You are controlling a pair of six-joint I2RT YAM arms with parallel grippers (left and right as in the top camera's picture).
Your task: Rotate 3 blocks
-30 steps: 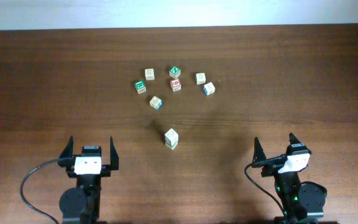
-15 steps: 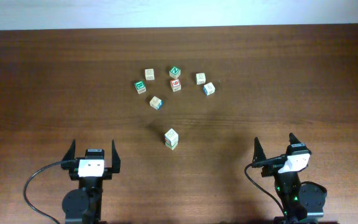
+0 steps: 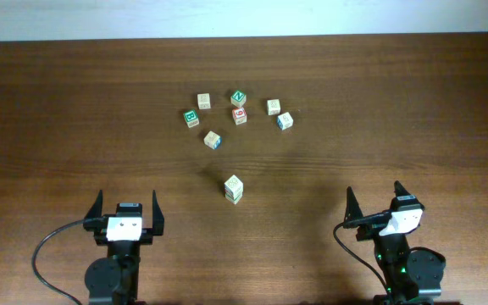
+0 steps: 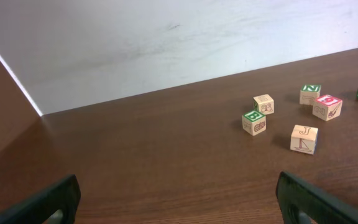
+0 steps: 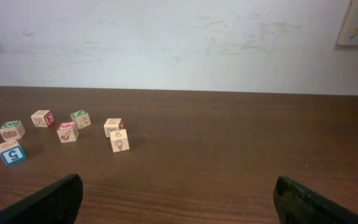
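Several small alphabet blocks lie in a loose cluster at the far middle of the table. A plain tan block (image 3: 204, 101) (image 4: 263, 103) is at the back left. Right of the cluster is a pale block with blue print (image 3: 285, 120) (image 5: 120, 140). Another pale block (image 3: 213, 139) shows a red-orange J in the left wrist view (image 4: 304, 138) and a blue 5 in the right wrist view (image 5: 10, 152). Two pale blocks stand stacked, nearer the arms. My left gripper (image 3: 125, 199) (image 4: 179, 205) and right gripper (image 3: 374, 193) (image 5: 179, 205) are both open and hold nothing, well short of the blocks.
Two green-faced cubes (image 3: 192, 118) (image 3: 238, 97), a red-faced cube (image 3: 240, 115) and another pale cube (image 3: 273, 106) share the cluster. A white wall runs along the table's far edge (image 3: 244, 40). A black cable (image 3: 49, 241) loops beside the left arm's base.
The left gripper has drawn back slightly toward the front edge of the table. The right arm and the blocks have not moved.
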